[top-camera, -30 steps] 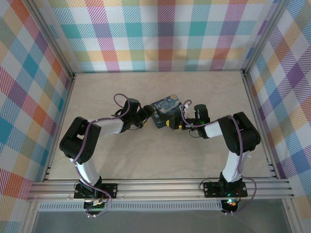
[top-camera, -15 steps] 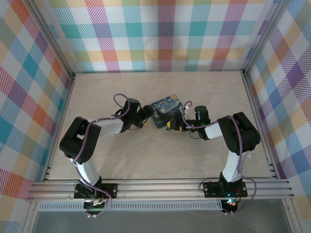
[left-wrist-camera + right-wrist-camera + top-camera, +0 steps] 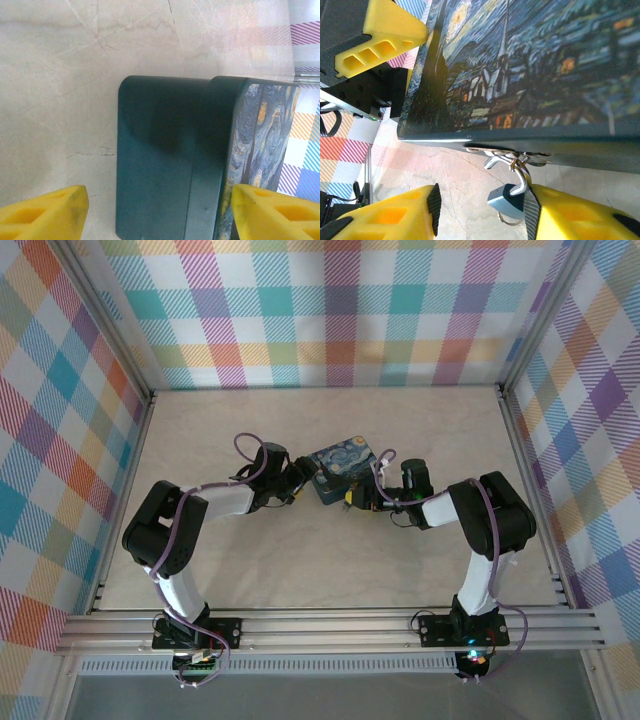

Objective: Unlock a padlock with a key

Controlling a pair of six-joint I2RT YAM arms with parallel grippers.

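**Top view:** A dark-blue box [image 3: 338,464], its lid printed with a starry-night painting, sits mid-frame on the pale table [image 3: 300,580]. The left gripper [image 3: 299,483] meets its left end and the right gripper [image 3: 352,498] its lower edge. Judging by this, one braces the box while the other works at the lock.

**Left wrist view:** The left gripper [image 3: 159,200] is spread wide, its yellow fingers [image 3: 45,215] straddling the box [image 3: 165,160]. Bare table shows between the lower-left finger and the box wall, so nothing is clamped.

**Right wrist view:** The tiny blue padlock [image 3: 506,199] hangs lower centre by its silver shackle from the box's clasp [image 3: 500,150]. The right gripper [image 3: 482,205] is parted around it. The lower-right finger touches the lock and the other stands apart, so there is no grasp yet. A thin ring [image 3: 506,218] shows beneath the lock, and no key can be made out. No writing or brand is readable.
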